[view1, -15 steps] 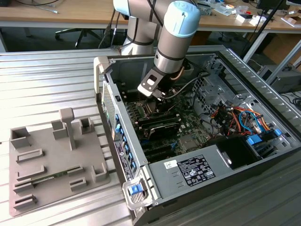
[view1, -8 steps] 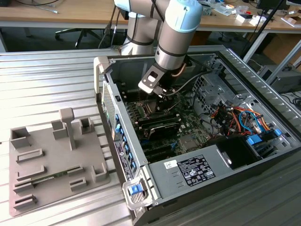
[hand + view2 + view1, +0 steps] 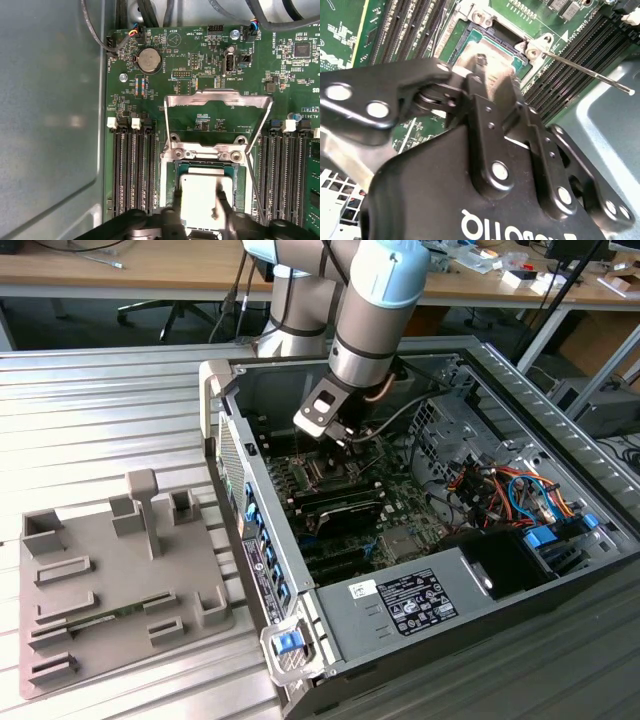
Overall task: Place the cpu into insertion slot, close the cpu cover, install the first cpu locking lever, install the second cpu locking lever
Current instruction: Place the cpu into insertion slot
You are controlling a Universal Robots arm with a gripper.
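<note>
Closing an empty, part-open gripper over the cpu (image 3: 201, 186), which lies in the insertion slot (image 3: 204, 163) in the middle of the motherboard (image 3: 200, 50), by the raised cpu cover (image 3: 218, 97); the cpu is already placed and let go.

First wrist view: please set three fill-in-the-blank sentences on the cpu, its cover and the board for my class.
1. The cpu cover is ____, not closed over the insertion slot.
2. The gripper is part open above the silvery, ____-shaped cpu.
3. The motherboard around the slot is ____ in colour.
Missing words: open; square; green.
</note>
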